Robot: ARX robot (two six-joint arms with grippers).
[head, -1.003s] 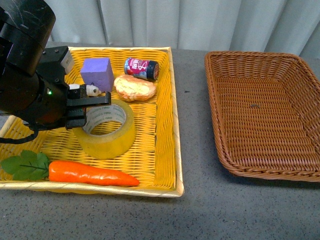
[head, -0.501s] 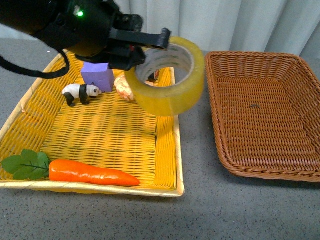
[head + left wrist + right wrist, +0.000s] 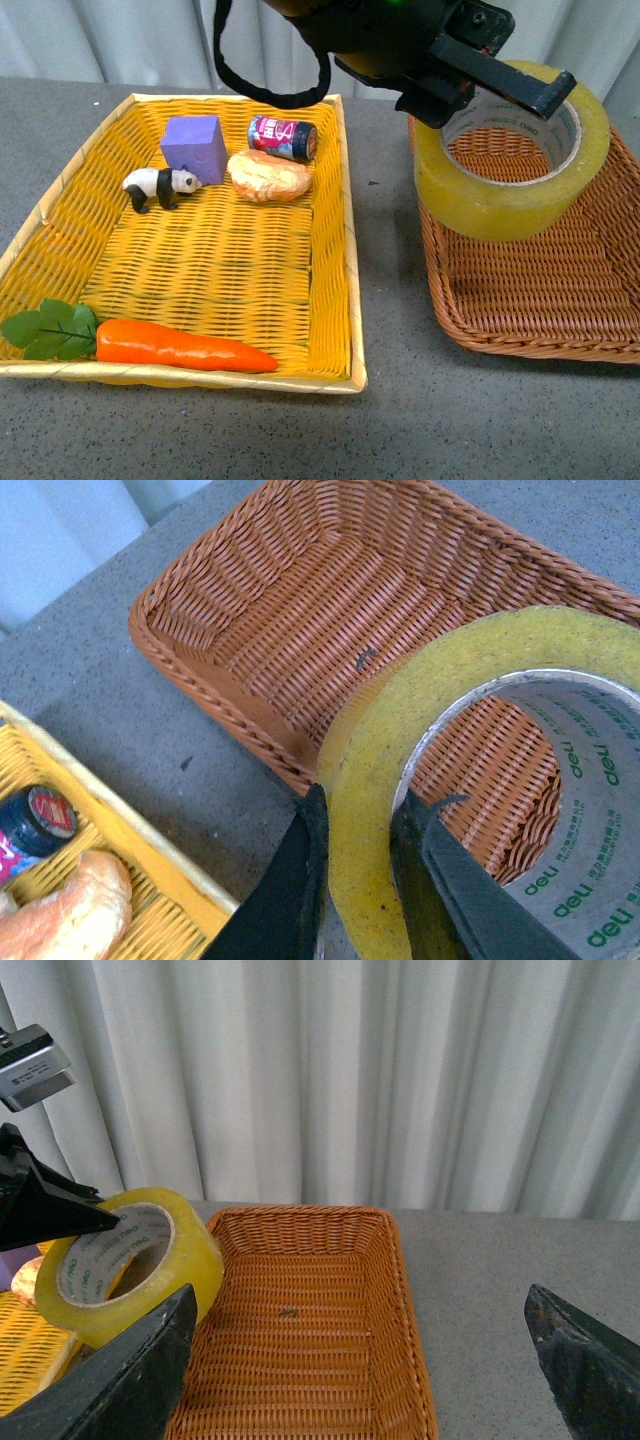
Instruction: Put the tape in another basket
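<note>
1. Yellowish tape [image 3: 480,205] is held in the air, clear of the yellow tray [image 3: 351,250] and above the left rim of the brown wicker basket [image 3: 530,347].
2. The left end effector [image 3: 362,865] is clamped on the roll's wall. In the left wrist view one finger is seen outside the yellow band and one inside the white printed core.
3. The roll is carried tilted, its open core turned up and towards the front camera.
4. The right end effector [image 3: 360,1295] is spread wide and holds nothing. It is kept back from the basket, facing it.
5. Progress, as judged: pickup and lift-out are done, and the crossing of the tabletop [image 3: 390,300] between the two containers is nearly done.
6. In the left wrist view the basket's near rim is seen below the roll, so the roll is judged only partly over the basket floor.
7. Left to do: a little more travel inward, lowering, release, then withdrawal of the arm.
8. The basket floor is seen bare, so room for the roll is ample.
9. Remaining in the yellow tray: a panda [image 3: 160,186], a purple block [image 3: 195,147], a can [image 3: 283,137], a bread roll [image 3: 269,175] and a carrot [image 3: 185,347].
</note>
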